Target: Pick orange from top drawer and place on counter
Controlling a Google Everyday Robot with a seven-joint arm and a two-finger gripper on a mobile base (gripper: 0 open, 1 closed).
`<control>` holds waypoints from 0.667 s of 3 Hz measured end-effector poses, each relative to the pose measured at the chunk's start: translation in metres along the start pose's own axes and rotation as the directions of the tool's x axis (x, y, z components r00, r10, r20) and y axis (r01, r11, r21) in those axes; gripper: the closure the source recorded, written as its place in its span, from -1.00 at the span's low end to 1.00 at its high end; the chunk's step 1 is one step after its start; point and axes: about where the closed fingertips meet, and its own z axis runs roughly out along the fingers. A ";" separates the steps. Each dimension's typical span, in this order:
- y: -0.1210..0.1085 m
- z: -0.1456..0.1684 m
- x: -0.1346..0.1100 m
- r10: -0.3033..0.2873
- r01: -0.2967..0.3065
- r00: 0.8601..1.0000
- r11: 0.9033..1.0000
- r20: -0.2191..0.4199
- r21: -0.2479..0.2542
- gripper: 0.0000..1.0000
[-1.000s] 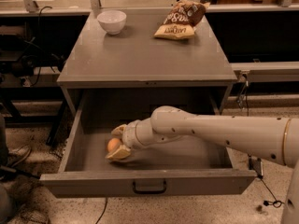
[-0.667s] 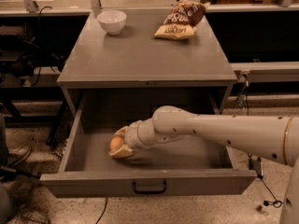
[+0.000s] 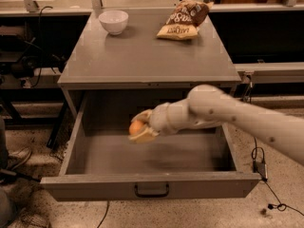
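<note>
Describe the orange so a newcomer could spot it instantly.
Find the grey cabinet's open top drawer, below the counter. The pale arm reaches in from the picture's right, and its gripper is shut on the orange over the drawer floor. It is the only small round orange thing; the white bowl and the chip bag sit up on the counter.

One orange [image 3: 136, 128], one drawer [image 3: 152, 186], one bowl [image 3: 113, 21], one chip bag [image 3: 183, 21], one claw [image 3: 139, 127] over drawer.

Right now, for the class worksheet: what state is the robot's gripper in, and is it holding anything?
Gripper: shut on the orange, over the open top drawer.
</note>
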 end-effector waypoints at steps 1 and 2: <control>-0.015 -0.071 -0.026 -0.024 0.023 0.997 1.000 0.078 0.007 1.00; -0.020 -0.131 -0.057 -0.073 0.072 0.989 0.997 0.128 0.016 1.00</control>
